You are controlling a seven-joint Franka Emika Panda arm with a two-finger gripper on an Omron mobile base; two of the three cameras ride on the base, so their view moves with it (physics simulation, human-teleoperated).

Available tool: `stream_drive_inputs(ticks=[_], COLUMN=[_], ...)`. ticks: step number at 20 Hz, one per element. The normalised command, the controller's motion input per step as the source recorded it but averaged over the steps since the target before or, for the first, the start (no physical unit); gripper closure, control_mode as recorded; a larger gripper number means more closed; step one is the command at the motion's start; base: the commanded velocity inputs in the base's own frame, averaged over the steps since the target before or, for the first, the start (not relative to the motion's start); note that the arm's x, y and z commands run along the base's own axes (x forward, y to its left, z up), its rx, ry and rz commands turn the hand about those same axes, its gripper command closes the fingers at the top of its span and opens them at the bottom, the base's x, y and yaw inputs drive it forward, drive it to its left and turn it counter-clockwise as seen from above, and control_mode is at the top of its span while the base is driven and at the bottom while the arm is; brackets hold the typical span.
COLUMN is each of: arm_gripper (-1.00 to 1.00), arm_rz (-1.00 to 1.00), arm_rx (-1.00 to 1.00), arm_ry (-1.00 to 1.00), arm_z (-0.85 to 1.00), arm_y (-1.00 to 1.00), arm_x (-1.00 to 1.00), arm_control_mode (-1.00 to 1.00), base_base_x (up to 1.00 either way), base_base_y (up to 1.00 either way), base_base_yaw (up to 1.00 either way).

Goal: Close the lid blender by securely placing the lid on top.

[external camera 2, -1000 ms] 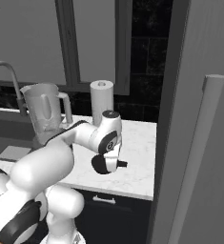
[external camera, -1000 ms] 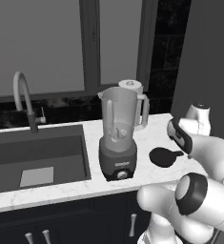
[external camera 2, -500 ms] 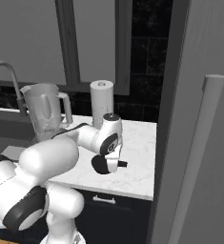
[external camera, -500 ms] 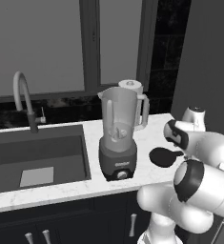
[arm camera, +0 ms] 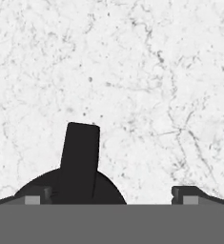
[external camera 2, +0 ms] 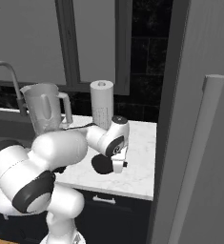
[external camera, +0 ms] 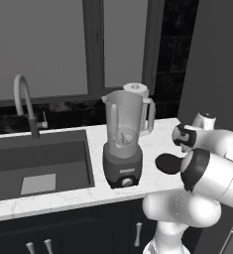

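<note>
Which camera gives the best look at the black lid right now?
The left base view: the lid lies flat on the counter, mostly unobstructed. The right base view has it partly behind the arm; the hand view shows its tab and edge.

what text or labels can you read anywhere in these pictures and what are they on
Small pale label on the dark grey base of the tall clear plastic blender jar, just above its round knob: too small and blurred to read.
White cylindrical paper roll: faint grey marks on its side, not legible.
No other text shows.
</note>
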Motion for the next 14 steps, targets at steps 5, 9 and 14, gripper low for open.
stream_drive_inputs(ticks=[5,9,14], arm_gripper=[-1.00,-1.00,-1.00], arm_rz=[0.00,0.00,0.00], arm_rx=[0.01,0.00,0.00], arm_ry=[0.00,0.00,0.00], arm_z=[-0.21,-0.20,-0.21], arm_y=[-0.02,0.00,0.00], arm_x=[0.18,0.17,0.15], arm_control_mode=[-1.00,-1.00,-1.00], base_base_x=[0.00,0.00,0.00], base_base_y=[0.00,0.00,0.00], base_base_yaw=[0.00,0.00,0.00])
